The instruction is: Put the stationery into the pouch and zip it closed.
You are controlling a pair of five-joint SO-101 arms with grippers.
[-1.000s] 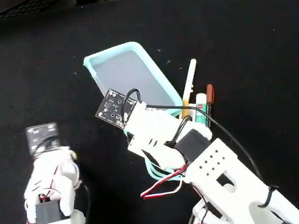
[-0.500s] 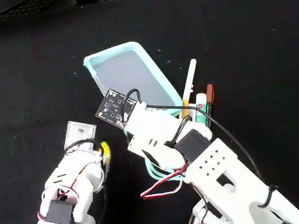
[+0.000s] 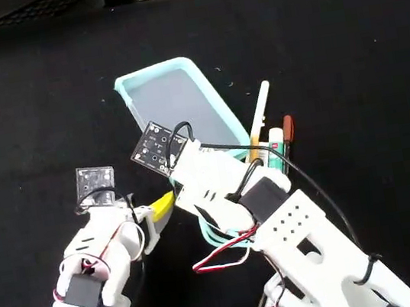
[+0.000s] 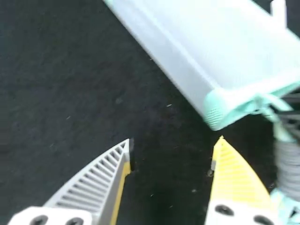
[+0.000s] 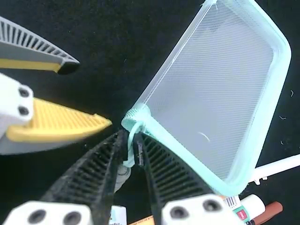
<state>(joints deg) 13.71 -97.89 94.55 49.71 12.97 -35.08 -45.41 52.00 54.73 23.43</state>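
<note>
I judge this to be the opening step, before any loading: the stationery [image 3: 270, 132], about 4 pens and markers, lies on the table [image 3: 346, 63] just beside the pouch [image 3: 174, 104], at 4 o'clock from its middle in the high view. My right gripper [image 5: 131, 145] is clenched on the pull loop [image 5: 133, 129] at the pouch's near corner. My left gripper [image 4: 173, 140] has its jaws spread and grasps nothing, at roughly 7 o'clock from the pouch's middle, close to that corner. Next, I think the left jaws should pinch the corner edge to brace it while the right draws the zip. I cannot tell how far it is open.
</note>
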